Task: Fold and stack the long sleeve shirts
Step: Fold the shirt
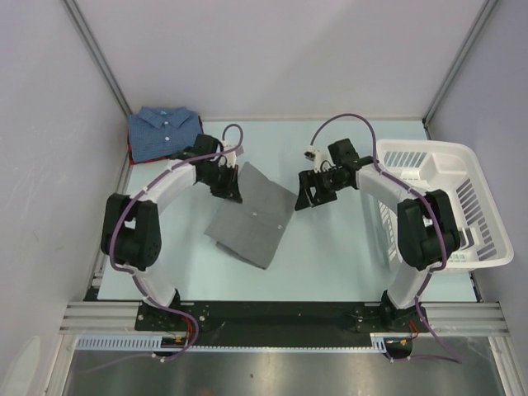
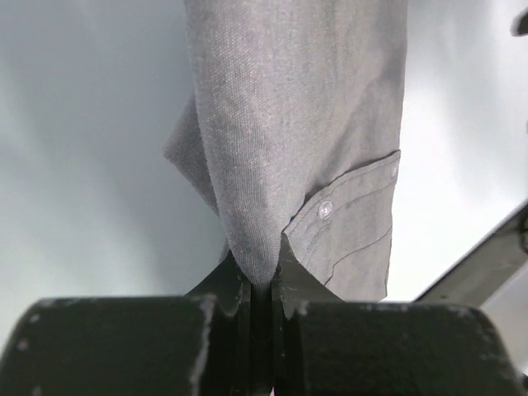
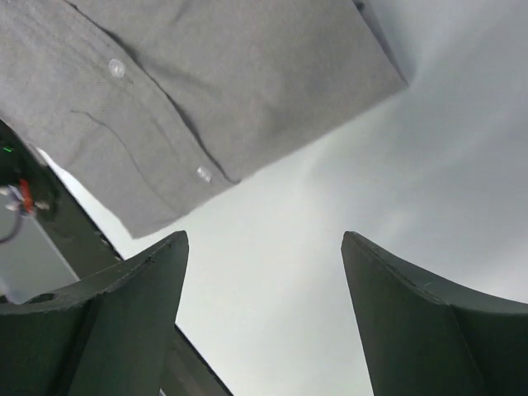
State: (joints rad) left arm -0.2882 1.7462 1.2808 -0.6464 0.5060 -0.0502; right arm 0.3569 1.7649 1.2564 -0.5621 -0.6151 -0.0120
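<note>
The grey shirt [image 1: 252, 219] lies partly folded in the middle of the table. My left gripper [image 1: 229, 188] is shut on its far left corner and holds that edge up; the left wrist view shows the grey cloth [image 2: 289, 124] pinched between the closed jaws, with the buttoned front placket hanging beside them. My right gripper [image 1: 307, 196] is open and empty, just right of the shirt's far right edge; the right wrist view shows the shirt's buttoned front placket above the spread fingers [image 3: 136, 305]. The blue shirt [image 1: 165, 132] lies folded at the far left, on top of a dark red one [image 1: 132, 153].
A white slatted basket [image 1: 445, 202] stands at the right, beside the right arm. Grey walls close in the table on the left, back and right.
</note>
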